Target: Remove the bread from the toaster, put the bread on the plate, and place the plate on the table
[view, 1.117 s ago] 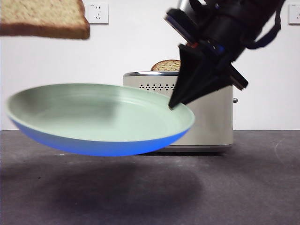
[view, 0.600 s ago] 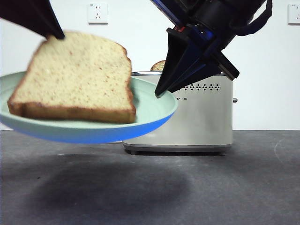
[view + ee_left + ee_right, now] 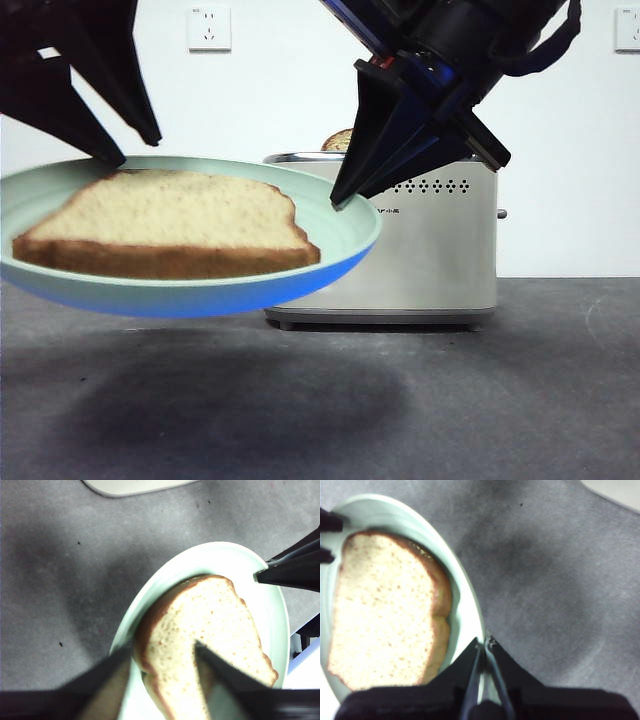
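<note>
Above table (image 3: 520, 400): right claw (image 3: 340, 200) clamps plate (image 3: 345, 215) rim, bread (image 3: 165, 225) on it, left claw (image 3: 130, 148) spread

small dark logo on the toaster (image 3: 440, 240) front, too small to read, no other text

The plate (image 3: 340, 235) looks smooth and a little shiny, like hard plastic or glazed clay, pale green. On the plate, the bread (image 3: 170, 225) looks soft and full of tiny holes, with a rough brown crust. Behind the plate, the toaster (image 3: 440, 250) has smooth cream sides and a shiny metal top rim. Under the plate, the bench (image 3: 500, 400) is dull, dark grey and scuffed.
</note>
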Robot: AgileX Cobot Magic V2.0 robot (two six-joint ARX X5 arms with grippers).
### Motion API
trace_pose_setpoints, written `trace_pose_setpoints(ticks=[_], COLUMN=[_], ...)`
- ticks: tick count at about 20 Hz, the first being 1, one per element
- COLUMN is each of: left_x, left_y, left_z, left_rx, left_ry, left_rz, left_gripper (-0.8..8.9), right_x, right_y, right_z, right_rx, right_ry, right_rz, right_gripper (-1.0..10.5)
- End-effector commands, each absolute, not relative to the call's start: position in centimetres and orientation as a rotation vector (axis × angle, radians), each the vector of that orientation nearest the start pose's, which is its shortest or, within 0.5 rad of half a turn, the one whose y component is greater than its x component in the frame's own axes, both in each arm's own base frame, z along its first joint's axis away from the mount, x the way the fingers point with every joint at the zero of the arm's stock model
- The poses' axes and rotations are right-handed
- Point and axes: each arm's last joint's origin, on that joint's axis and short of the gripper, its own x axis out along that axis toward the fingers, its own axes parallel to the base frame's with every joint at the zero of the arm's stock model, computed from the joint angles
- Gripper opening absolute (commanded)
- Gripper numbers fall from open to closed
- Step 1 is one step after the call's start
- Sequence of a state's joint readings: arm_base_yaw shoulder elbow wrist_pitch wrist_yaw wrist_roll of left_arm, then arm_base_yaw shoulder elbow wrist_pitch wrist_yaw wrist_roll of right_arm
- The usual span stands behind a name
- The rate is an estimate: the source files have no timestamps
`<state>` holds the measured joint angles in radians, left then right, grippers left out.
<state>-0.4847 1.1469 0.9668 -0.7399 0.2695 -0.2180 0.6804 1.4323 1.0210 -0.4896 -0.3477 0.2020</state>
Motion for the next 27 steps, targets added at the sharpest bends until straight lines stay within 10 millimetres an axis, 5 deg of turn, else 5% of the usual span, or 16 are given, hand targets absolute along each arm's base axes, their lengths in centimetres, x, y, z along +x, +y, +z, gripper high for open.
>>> trace_pose_setpoints(ticks=[1, 8, 16, 18, 21, 27], left_x=[19.3, 17.4, 11.4, 10.1, 8.8, 8.3], left_y=[-11.0, -9.8, -5.7, -5.0, -4.3, -4.1], left_z=[28.3, 30.9, 33.9, 34.1, 34.4, 34.6], left_rx=[-0.083, -0.084, -0.019, -0.023, -0.036, -0.037], left_ry=[1.004, 0.849, 0.644, 0.633, 0.598, 0.578], left_rz=[-0.598, -0.582, -0.319, -0.323, -0.335, -0.346], left_gripper=[4.4, 4.4, 4.35, 3.22, -0.14, -0.08], right_x=[22.0, 22.0, 22.1, 22.3, 22.8, 24.4], right_y=[19.2, 19.1, 18.8, 18.3, 16.8, 12.5], right_z=[24.9, 24.8, 24.9, 25.1, 26.2, 27.3], right_rx=[0.028, 0.027, 0.015, 0.014, 0.046, 0.116], right_ry=[1.01, 1.021, 1.017, 0.998, 0.954, 0.955], right_rz=[0.868, 0.864, 0.859, 0.83, 0.789, 0.636], right_gripper=[-0.1, -0.1, -0.1, -0.1, -0.1, -0.1])
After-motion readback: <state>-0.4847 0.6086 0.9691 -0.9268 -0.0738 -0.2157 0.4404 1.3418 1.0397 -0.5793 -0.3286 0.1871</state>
